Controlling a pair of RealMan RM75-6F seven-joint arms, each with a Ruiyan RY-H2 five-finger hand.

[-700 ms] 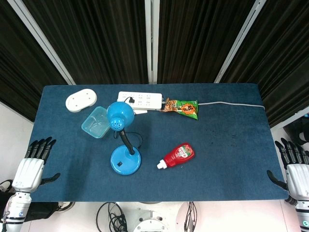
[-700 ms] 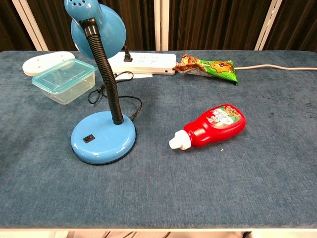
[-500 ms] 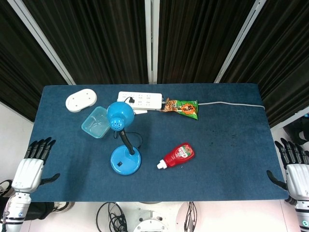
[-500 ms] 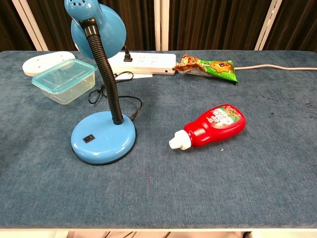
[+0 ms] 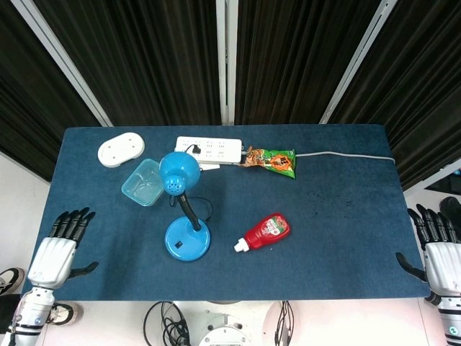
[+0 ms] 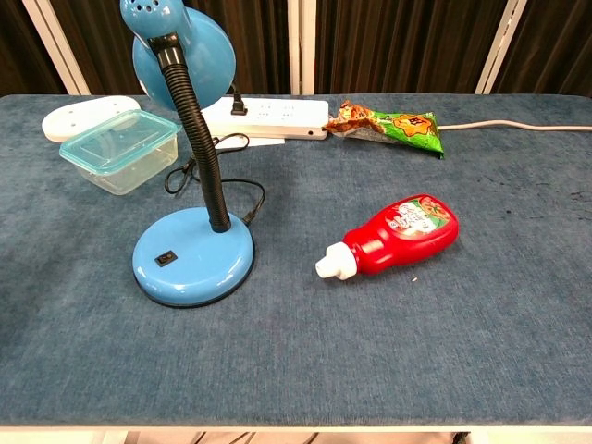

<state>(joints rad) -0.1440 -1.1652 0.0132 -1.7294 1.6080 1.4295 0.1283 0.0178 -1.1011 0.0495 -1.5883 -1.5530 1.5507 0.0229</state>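
Note:
A blue desk lamp point(image 5: 186, 231) point(image 6: 192, 254) stands left of the table's middle, its cord plugged into a white power strip point(image 5: 209, 150) point(image 6: 268, 117) at the back. A red ketchup bottle point(image 5: 265, 232) point(image 6: 396, 236) lies on its side right of the lamp, white cap pointing left. My left hand point(image 5: 59, 249) hovers at the table's front left corner, fingers spread, holding nothing. My right hand point(image 5: 438, 251) hangs off the front right corner, fingers apart and empty. Neither hand shows in the chest view.
A clear teal-rimmed container point(image 5: 141, 182) point(image 6: 120, 150) sits left of the lamp head, with a white oval lid point(image 5: 120, 149) point(image 6: 85, 116) behind it. A green snack packet point(image 5: 270, 160) point(image 6: 388, 123) lies by the power strip, whose white cable point(image 5: 346, 155) runs right.
My left hand has shifted right and slightly forward, now over the table's front left corner. The right hand has barely moved. The objects lie as before.

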